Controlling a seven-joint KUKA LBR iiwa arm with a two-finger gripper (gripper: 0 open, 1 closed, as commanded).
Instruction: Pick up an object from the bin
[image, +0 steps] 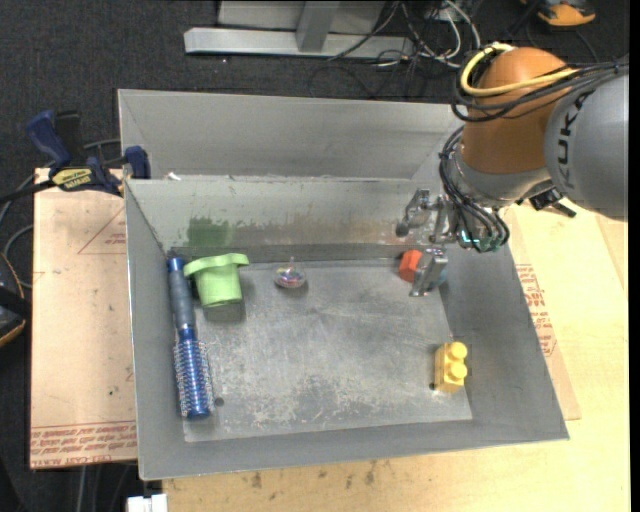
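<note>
My gripper (428, 268) hangs at the bin's back right, its fingers pointing down toward the floor. A small orange-red block (409, 265) sits right beside the fingers on their left, at the back wall. Whether it lies between the fingers cannot be made out. A yellow toy brick (451, 365) lies at the front right, well below the gripper.
A light green plastic piece (219, 279) stands at the back left. A blue hairbrush (189, 352) runs along the left wall. A small spinning-top-like thing (290, 278) rests near the back middle. The arm with its orange cover reaches in from the upper right.
</note>
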